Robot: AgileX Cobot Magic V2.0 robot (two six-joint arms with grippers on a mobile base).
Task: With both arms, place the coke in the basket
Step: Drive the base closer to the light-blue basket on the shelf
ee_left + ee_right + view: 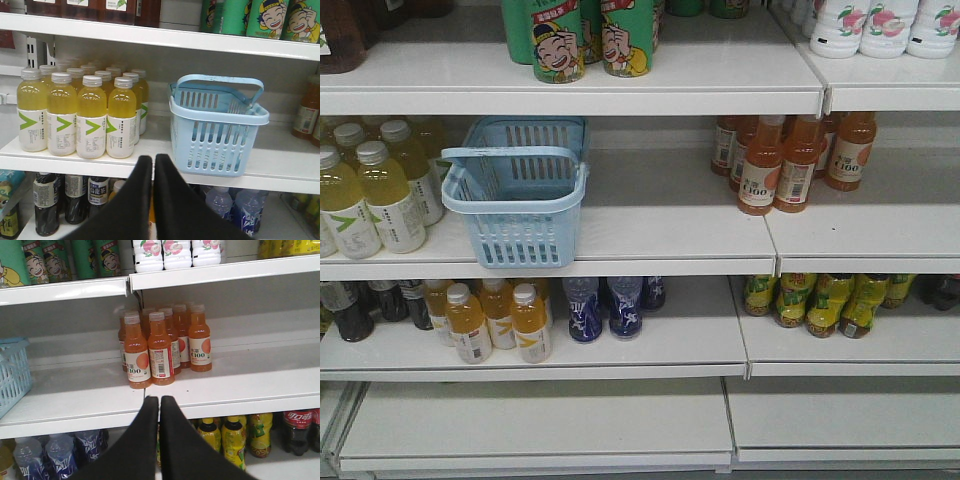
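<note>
The light blue basket (pixel 518 222) stands empty on the middle shelf, left of centre, with its handle tipped back. It also shows in the left wrist view (pixel 215 145) and at the left edge of the right wrist view (pixel 12 371). Coke bottles (pixel 298 431) with red labels stand on the lower shelf at the right. My left gripper (pixel 153 159) is shut and empty, in front of the shelf edge just left of the basket. My right gripper (pixel 159 400) is shut and empty, below the orange bottles and left of the coke. Neither arm shows in the front view.
Yellow drink bottles (pixel 375 190) crowd the shelf left of the basket. Orange C100 bottles (pixel 785 160) stand at the right of that shelf. Green cans (pixel 585 40) sit above. Blue water bottles (pixel 605 305) and yellow-green bottles (pixel 825 300) fill the lower shelf.
</note>
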